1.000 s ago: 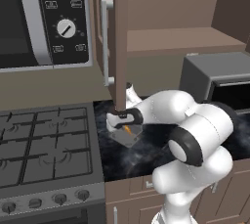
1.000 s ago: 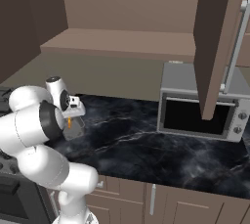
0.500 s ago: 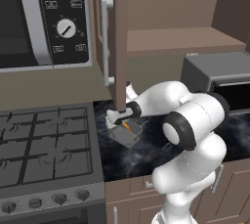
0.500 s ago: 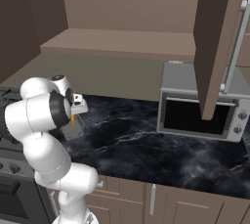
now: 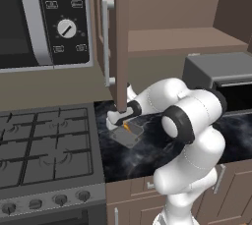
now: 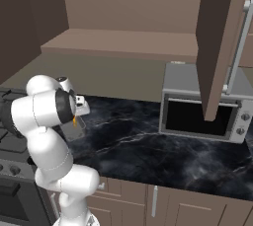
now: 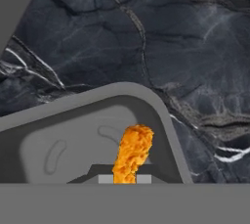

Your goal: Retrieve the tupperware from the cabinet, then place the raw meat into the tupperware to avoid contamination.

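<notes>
The tupperware (image 5: 130,135) is a small grey tub on the black counter beside the stove. My gripper (image 5: 123,122) hangs just over it, shut on the raw meat (image 5: 127,127), a small orange piece. In the hand view the raw meat (image 7: 133,150) sticks up between my fingertips (image 7: 105,179) above the tupperware (image 7: 63,152) floor, near its rounded corner. From the right, my gripper (image 6: 77,115) holds the raw meat (image 6: 74,121) behind my elbow. The cabinet (image 5: 120,32) door stands open right above my hand, its shelf (image 6: 123,42) bare.
A grey toaster oven (image 6: 202,104) stands on the counter to the right. The gas stove (image 5: 44,140) lies left of the tub, under a microwave (image 5: 39,17). Black marble counter (image 6: 143,141) stretches between tub and oven.
My elbow and forearm have swung in over the counter. The gripper, still shut on the meat, has stayed over the tub with only a slight shift.
</notes>
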Motion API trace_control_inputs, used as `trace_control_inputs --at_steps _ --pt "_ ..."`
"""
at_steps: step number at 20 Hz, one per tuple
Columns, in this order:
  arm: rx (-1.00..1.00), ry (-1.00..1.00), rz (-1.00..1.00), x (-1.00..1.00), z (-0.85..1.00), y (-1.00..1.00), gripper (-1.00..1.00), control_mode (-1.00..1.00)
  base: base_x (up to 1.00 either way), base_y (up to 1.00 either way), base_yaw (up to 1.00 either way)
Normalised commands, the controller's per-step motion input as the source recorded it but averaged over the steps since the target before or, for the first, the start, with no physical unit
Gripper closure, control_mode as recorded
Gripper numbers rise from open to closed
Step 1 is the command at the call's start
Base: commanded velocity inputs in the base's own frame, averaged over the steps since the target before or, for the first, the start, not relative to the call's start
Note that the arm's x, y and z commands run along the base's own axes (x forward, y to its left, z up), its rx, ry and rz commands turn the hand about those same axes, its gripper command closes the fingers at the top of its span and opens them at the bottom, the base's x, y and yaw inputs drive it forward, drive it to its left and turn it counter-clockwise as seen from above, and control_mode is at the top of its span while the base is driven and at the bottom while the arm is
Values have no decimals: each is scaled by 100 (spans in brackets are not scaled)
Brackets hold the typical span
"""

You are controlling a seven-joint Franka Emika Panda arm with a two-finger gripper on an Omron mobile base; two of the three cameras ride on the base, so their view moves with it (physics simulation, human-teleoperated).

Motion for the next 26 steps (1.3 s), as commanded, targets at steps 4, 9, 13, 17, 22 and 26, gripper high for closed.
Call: trace_control_inputs --at_steps 4,9,13,17,22,26 --pt "0 0 0 0 -9 0 100 -100 0 0 0" --pt "0 0 0 -3 -11 0 -100 -100 0 0 0" --pt "0 0 0 -1 -11 0 -100 -100 0 0 0" --pt "0 0 0 0 -5 1 -100 -100 0 0 0" --pt "0 0 0 0 -1 0 -100 -100 0 0 0" --pt "-1 0 0 0 6 0 -100 -100 0 0 0"
